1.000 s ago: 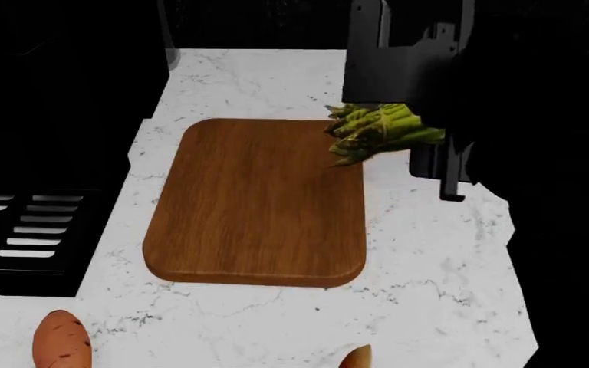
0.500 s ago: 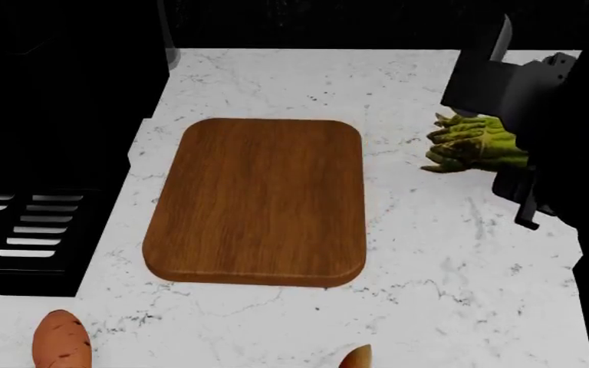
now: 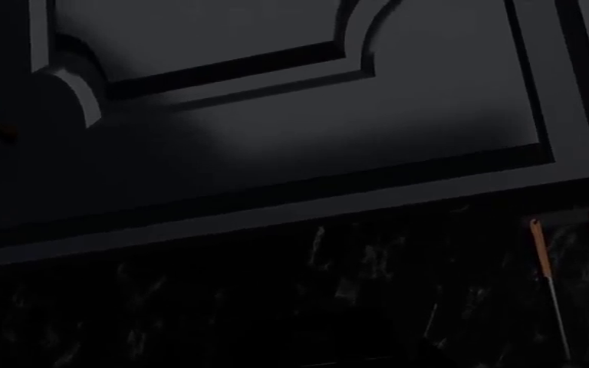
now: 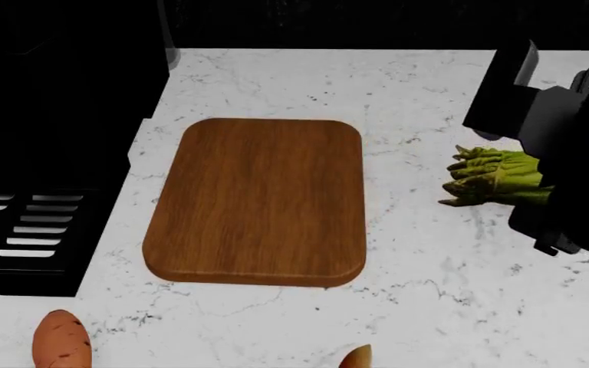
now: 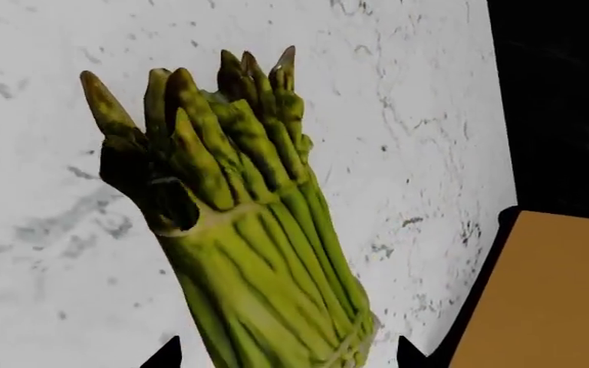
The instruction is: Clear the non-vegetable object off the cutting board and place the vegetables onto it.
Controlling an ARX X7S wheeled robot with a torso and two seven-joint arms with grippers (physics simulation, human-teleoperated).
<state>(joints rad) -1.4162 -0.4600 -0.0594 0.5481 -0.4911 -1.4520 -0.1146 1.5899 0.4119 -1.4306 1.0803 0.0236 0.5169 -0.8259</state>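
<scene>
Green asparagus bundle; reddish-brown cutting board; white grey-veined marble counter.

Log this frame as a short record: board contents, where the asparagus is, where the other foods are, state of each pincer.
cutting board: bare, nothing on it
asparagus bundle: over the white marble counter to the board's right, clear of the board, tips pointing toward the board
right pincer: shut on the asparagus bundle's stem end
left pincer: out of every view; its wrist camera shows only a dark cabinet panel
sweet potato: on the counter, near side of the board, left
mushroom: at the frame's near edge, mostly cut off
</scene>
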